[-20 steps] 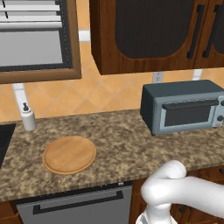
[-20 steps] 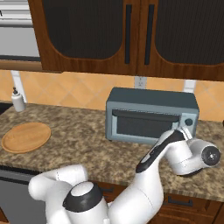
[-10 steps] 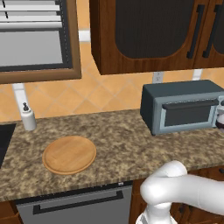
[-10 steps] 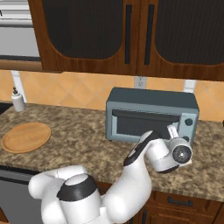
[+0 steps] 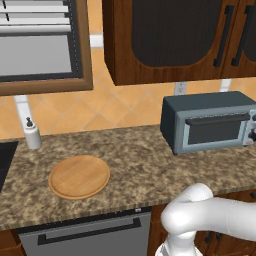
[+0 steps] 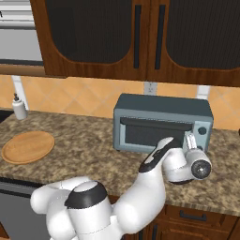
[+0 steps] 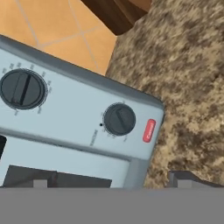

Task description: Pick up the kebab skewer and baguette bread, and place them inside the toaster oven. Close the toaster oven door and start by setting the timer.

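Note:
The blue-grey toaster oven (image 5: pixel 207 125) (image 6: pixel 161 110) stands on the speckled counter at the back right. Its toaster oven door (image 6: pixel 152 133) is shut, with the bar handle along its top. My gripper (image 6: pixel 189 139) (image 7: pixel 109 183) is open with nothing between its fingers. It hovers just in front of the oven's right front side, facing the knobs. In the hand view a large knob (image 7: pixel 22 89) lies left, a smaller knob (image 7: pixel 119 119) sits centre, and a red button (image 7: pixel 149 130) is beside it. The kebab skewer and baguette bread are out of view.
A round wooden board (image 5: pixel 79 176) (image 6: pixel 28 146) lies on the counter's left part, and a soap dispenser (image 5: pixel 32 134) stands behind it at the wall. Dark wooden cabinets (image 6: pixel 136 40) hang above the oven. A dishwasher front (image 5: pixel 85 235) sits under the counter edge.
My hand has swung in from the right of the oven toward its front right side and turned to face the knobs. The jaws have stayed open. The oven and board have not moved.

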You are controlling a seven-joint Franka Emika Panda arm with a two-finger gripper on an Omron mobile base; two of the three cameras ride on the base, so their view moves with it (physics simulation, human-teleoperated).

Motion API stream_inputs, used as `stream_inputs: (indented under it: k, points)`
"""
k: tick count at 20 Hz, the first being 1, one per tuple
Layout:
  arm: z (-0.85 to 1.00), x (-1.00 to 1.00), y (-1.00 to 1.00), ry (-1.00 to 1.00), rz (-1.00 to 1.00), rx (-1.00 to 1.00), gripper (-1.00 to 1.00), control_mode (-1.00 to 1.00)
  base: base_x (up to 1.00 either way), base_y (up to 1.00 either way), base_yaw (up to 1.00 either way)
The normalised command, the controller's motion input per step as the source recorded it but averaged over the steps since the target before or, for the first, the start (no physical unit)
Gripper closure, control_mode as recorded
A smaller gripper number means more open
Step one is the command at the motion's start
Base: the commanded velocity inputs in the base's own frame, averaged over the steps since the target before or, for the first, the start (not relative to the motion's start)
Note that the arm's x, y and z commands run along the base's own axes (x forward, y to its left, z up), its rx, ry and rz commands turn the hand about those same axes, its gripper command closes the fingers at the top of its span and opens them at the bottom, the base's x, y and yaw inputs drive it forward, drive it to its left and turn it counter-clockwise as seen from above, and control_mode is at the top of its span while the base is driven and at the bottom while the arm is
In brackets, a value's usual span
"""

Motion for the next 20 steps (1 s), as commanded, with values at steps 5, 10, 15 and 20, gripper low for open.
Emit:
stream_inputs:
  k: [5, 10, 15, 20]
  points:
    - [0.00, 0.00, 0.00, -0.17, 0.00, 0.06, -1.00, -1.00, 0.00, 0.00, 0.00]
    - [0.00, 0.00, -0.12, -0.11, 0.00, 0.00, -1.00, -1.00, 0.00, 0.00, 0.00]
    - [0.00, 0.00, -0.01, -0.06, -0.01, -0.02, -1.00, -1.00, 0.00, 0.00, 0.00]
    - [0.00, 0.00, 0.00, -0.05, 0.00, -0.03, -1.00, -1.00, 0.00, 0.00, 0.00]
